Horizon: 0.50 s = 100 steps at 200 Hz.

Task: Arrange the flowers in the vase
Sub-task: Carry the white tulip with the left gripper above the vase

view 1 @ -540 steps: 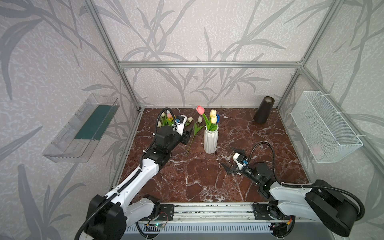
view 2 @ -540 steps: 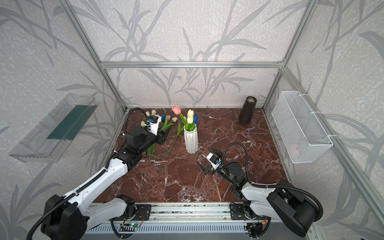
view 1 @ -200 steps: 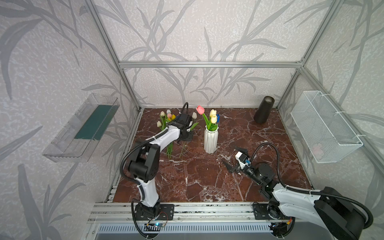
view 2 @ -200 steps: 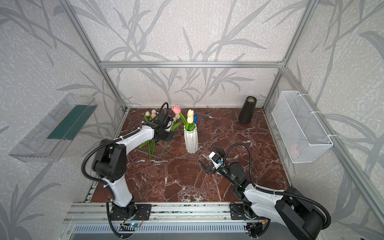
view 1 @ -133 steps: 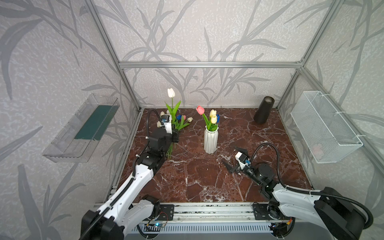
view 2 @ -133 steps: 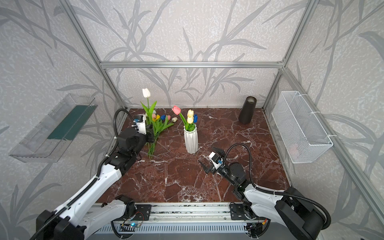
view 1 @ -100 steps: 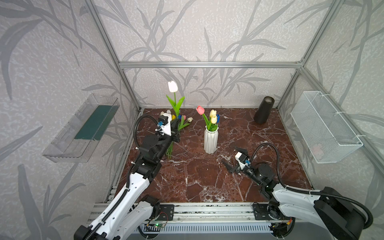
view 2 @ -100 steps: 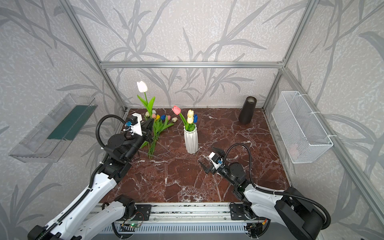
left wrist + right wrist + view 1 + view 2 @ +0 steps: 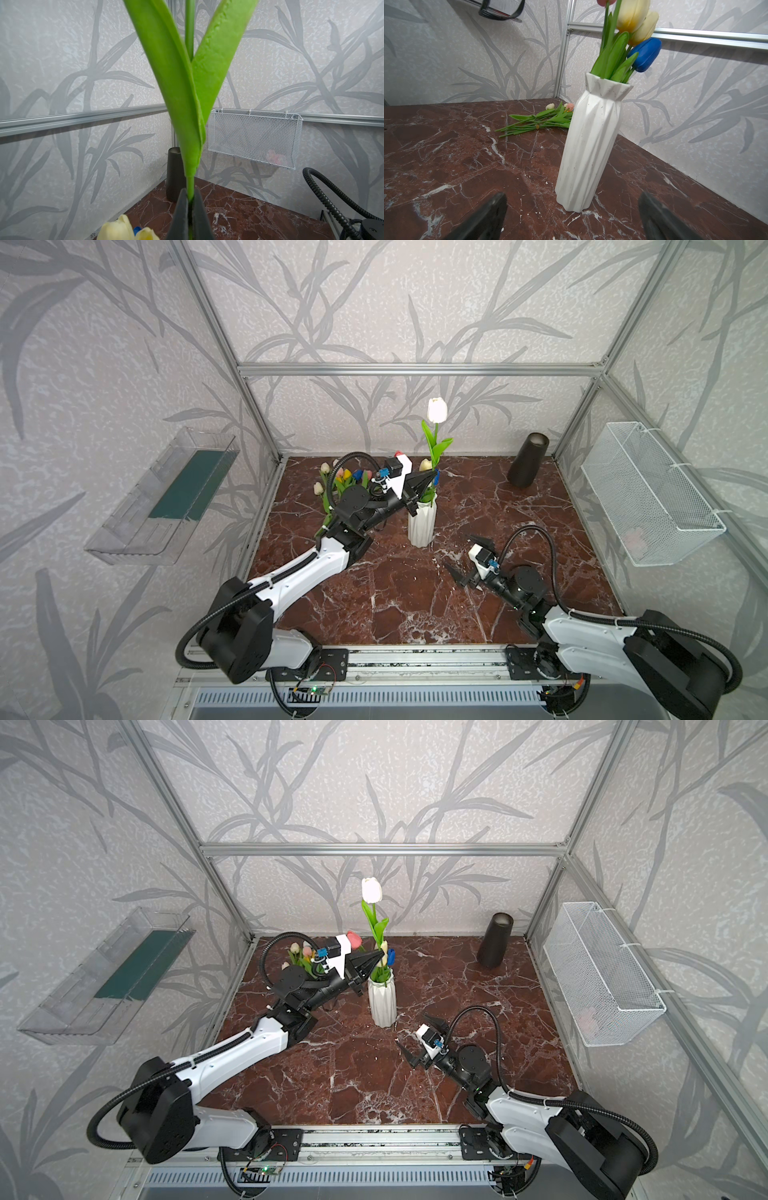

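A: Where did we have the white tulip with the long green stem [image 9: 437, 410]?

B: Upright, right above the white ribbed ceramic vase [image 9: 422, 522], with its head high over the bouquet. Our left pincer [image 9: 431, 480] was clamped on the stem just below the two leaves. The wrist view showed the black fingers [image 9: 180, 214] pressed against it from both sides.

A: Was the stem's foot inside the mouth?

B: We couldn't tell. The pincer and the leaves hid it in both top views.

A: So how were we to finish the step well?

B: We judged it best to hold the stem vertical and lower it straight down. We would aim for the gap beside the yellow tulips [image 9: 633, 16] and the blue one [image 9: 645, 54] standing in the vase. We would let go only once it sat deep enough not to tip out. A sideways push could have rocked that narrow vase.

A: And our right pincer [image 9: 459, 551]?

B: Its jaws were wide apart and empty, low over the red-brown marble tabletop [image 9: 395, 605]. It was near the vase's foot and facing it, so we thought it was well placed to steady it.

A: Was there more to do?

B: Yes. A loose bunch of tulips [image 9: 344, 477] lay on the tabletop beyond the left arm, near the corner.
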Available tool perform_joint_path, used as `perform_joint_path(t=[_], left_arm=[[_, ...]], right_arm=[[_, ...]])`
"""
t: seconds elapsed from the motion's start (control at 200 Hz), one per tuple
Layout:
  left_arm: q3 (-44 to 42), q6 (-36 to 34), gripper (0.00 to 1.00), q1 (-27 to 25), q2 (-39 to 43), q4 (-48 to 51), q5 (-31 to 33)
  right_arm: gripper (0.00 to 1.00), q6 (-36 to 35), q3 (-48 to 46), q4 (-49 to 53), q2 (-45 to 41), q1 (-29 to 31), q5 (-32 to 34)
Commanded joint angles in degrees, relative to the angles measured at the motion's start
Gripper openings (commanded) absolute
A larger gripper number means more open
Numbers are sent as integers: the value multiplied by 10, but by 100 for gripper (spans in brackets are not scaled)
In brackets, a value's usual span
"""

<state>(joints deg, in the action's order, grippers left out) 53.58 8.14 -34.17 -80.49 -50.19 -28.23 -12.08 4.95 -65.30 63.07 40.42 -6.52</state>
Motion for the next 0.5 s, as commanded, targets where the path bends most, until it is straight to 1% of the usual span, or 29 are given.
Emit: perform_joint_path(t=[0.0, 0.22, 0.34, 0.495], left_arm=[[31, 23, 0, -1, -14, -79, -13], [43, -15, 0, 0, -15, -37, 15], [52, -15, 0, 0, -18, -33, 14], [60, -33, 0, 1, -22, -6, 21]], right_arm=[[99, -4, -2, -17, -11, 4, -2], [99, -3, -2, -11, -16, 4, -4], [99, -4, 1, -9, -13, 4, -7], [99, -7, 0, -10, -12, 4, -7]])
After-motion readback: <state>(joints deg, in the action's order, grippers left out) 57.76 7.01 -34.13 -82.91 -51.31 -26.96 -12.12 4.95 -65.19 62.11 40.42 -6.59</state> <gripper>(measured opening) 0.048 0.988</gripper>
